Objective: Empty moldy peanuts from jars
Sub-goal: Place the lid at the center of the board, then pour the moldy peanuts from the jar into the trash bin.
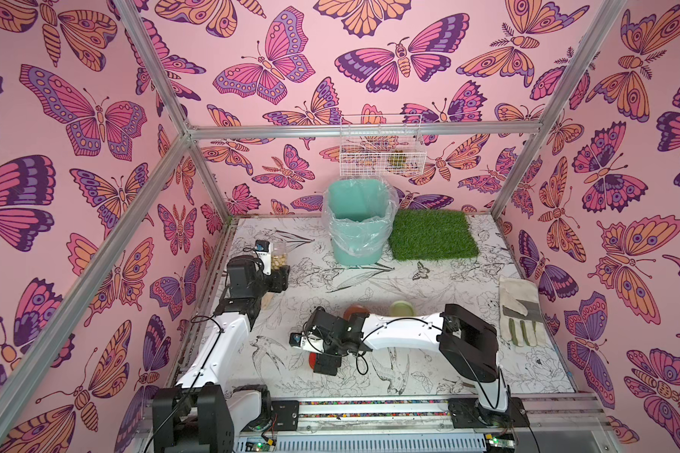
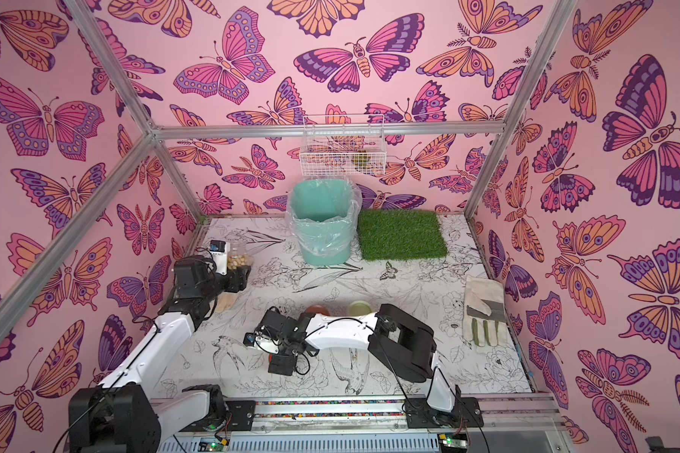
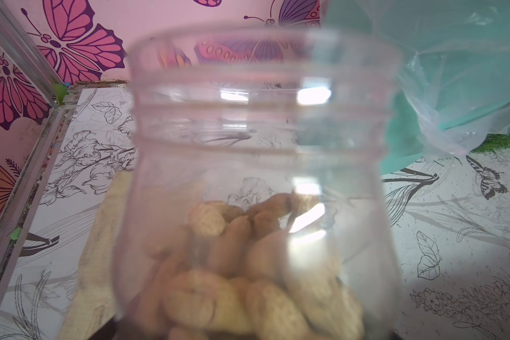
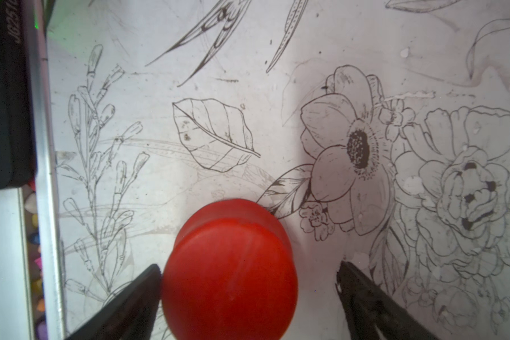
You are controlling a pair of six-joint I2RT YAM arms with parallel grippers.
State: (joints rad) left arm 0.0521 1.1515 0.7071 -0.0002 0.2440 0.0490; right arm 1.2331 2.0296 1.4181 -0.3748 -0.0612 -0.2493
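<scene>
Walls (image 1: 330, 98) of pink butterflies enclose a flower-sketched tabletop (image 1: 468, 282).

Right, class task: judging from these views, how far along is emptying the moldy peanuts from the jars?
Done: one jar is uncapped; a red lid lies on the table between the jaws of the open right gripper. In hand: the left gripper holds that jar, peanuts inside. Left: tipping it into the teal bin, where no peanuts show, then the brown-lidded jar and green-lidded jar, both capped.
</scene>
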